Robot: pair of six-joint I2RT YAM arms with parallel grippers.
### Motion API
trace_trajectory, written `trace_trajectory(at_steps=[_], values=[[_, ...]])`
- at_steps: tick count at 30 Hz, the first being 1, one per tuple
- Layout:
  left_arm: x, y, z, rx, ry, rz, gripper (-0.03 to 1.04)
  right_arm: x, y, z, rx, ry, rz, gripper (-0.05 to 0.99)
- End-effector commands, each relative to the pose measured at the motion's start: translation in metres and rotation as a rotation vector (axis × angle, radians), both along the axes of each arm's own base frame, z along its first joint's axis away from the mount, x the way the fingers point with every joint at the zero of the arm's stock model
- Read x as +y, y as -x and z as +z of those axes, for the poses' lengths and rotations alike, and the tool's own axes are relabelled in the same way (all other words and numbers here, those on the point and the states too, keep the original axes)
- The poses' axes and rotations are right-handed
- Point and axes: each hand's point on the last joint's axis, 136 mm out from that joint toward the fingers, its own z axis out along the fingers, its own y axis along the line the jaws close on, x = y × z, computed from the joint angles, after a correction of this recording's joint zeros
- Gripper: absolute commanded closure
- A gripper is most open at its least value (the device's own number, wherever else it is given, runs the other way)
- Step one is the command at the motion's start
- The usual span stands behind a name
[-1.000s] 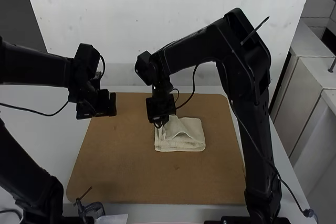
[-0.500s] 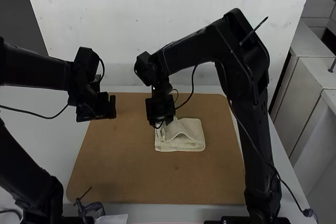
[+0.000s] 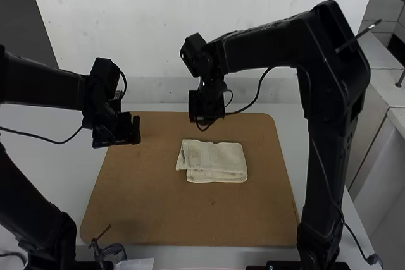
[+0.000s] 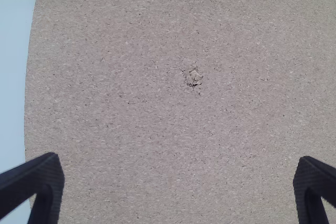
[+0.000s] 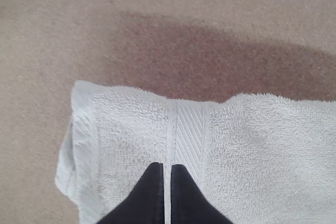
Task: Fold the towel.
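The towel [image 3: 215,159] lies a little right of the middle of the brown board [image 3: 145,200], folded into stacked layers. It is cream-coloured terry with a soft, looped pile. The upper layer sits askew, reaching past the lower one toward the board's left side, and a lower layer peeks out along the edge facing the board's near side.

The right end effector [image 3: 205,115] is above the board's far part, beyond the towel and apart from it; its fingers are drawn in narrow, with nothing gripped. The left end effector [image 3: 135,130] is above the board's far left corner, its fingers wide apart and empty. The pale counter [image 3: 57,169] extends around the board.

The high view gives the towel's whole outline. The right wrist view adds a ribbed woven band [image 5: 189,135] across the pile and a dark shadow [image 5: 220,61] on the board beside the towel. The left wrist view reveals a small chipped spot [image 4: 193,77] in the board's surface.
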Motion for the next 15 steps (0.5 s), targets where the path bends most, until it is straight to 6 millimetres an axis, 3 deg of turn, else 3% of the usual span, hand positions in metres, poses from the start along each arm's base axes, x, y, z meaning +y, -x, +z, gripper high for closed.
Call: trace_trajectory(at_steps=[1,15], values=[[-0.004,0.001,0.001,-0.005,0.013,-0.005,0.03,0.007,0.007,-0.027,0.017,0.056,0.034,0.92],[-0.004,0.002,-0.001,-0.007,0.011,-0.007,0.03,0.038,0.018,-0.06,0.051,0.087,0.099,0.92]])
